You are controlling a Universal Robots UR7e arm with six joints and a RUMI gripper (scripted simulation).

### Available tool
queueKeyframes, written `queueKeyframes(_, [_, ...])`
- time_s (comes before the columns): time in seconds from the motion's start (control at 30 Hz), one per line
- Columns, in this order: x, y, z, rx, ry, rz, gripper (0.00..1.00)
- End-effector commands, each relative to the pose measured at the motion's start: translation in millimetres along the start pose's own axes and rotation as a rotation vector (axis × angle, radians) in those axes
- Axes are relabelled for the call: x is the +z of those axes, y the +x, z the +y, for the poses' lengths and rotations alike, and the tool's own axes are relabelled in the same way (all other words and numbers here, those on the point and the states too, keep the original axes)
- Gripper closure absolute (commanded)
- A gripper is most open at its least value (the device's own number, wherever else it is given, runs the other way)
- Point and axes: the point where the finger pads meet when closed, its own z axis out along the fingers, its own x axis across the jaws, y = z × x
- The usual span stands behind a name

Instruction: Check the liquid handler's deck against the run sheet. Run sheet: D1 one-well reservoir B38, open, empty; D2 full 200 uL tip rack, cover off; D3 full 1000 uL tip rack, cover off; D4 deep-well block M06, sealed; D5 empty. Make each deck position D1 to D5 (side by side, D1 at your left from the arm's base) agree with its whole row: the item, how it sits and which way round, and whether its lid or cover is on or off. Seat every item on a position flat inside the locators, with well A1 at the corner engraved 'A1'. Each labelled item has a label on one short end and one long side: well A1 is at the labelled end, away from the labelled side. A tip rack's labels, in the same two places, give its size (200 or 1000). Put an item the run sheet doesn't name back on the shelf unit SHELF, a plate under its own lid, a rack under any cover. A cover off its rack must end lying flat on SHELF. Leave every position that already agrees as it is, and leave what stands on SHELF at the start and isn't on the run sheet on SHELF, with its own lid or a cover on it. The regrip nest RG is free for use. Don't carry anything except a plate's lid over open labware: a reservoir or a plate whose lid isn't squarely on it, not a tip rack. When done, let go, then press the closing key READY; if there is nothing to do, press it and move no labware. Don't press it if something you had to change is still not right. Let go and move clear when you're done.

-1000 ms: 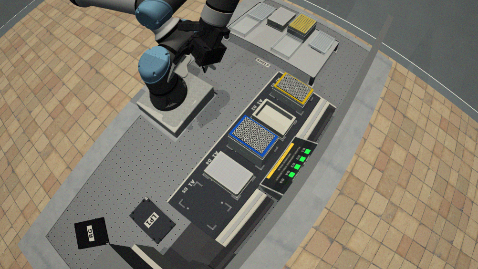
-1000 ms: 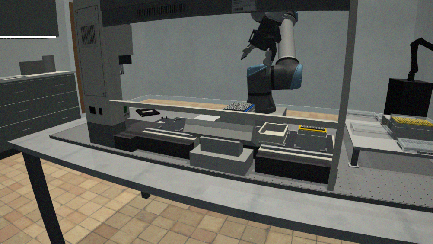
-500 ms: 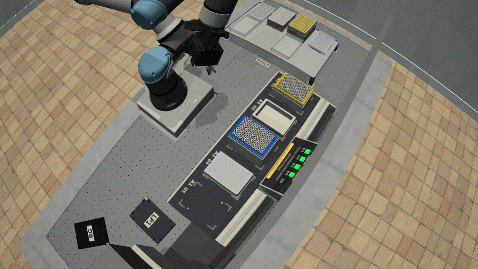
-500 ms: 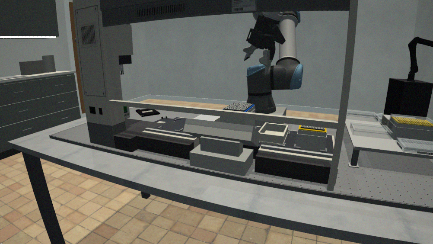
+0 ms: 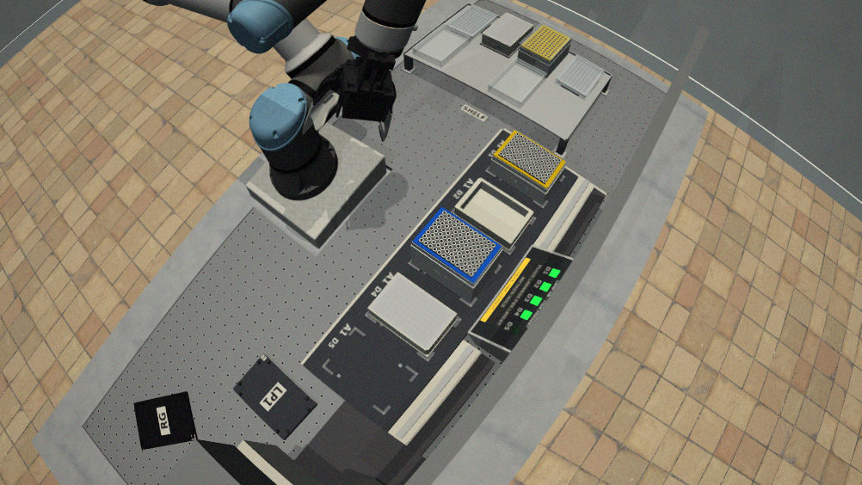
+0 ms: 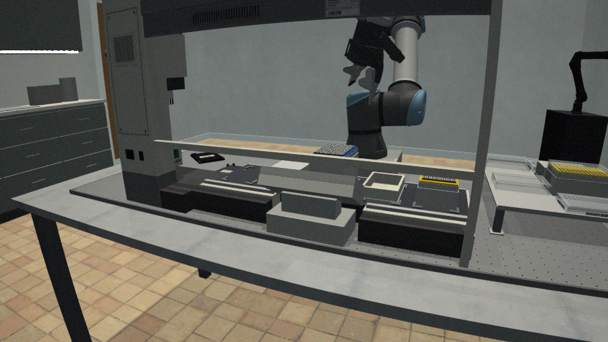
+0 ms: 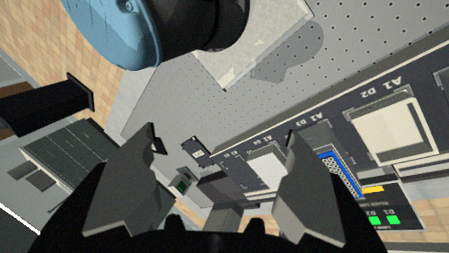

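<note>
While the hand (image 7: 211, 193) hangs wide open, empty: cream reservoir (image 5: 494, 211), uncovered, hollow.

On the deck sit four items: two uncovered tip racks, one yellow-framed (image 5: 529, 158) at the far end and one blue-framed (image 5: 456, 245) in the middle, one open reservoir (image 5: 493, 211) between them, and one sealed white block (image 5: 411, 311) nearer. One deck position (image 5: 369, 365), the nearest, has only its corner marks. The shelf (image 5: 561, 117) carries six items: one yellow-topped rack (image 5: 544, 43), one grey closed box (image 5: 507, 31), two clear flat covers (image 5: 440, 46) (image 5: 516, 82), and two clear well plates (image 5: 471, 20) (image 5: 580, 74). The panel shows four green lights (image 5: 539, 293). Two black pads lie at the near end: RG (image 5: 163, 419) and LP1 (image 5: 272, 396).
</note>
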Motion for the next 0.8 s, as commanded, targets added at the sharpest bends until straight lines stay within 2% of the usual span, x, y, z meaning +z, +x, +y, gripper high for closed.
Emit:
queueKeyframes(0.0, [-1.1, 2.2, 0.1, 0.080, 0.009, 0.008, 0.18])
queueKeyframes(0.77, [-5.4, 9.9, 2.3, 0.493, 0.072, 0.050, 0.18])
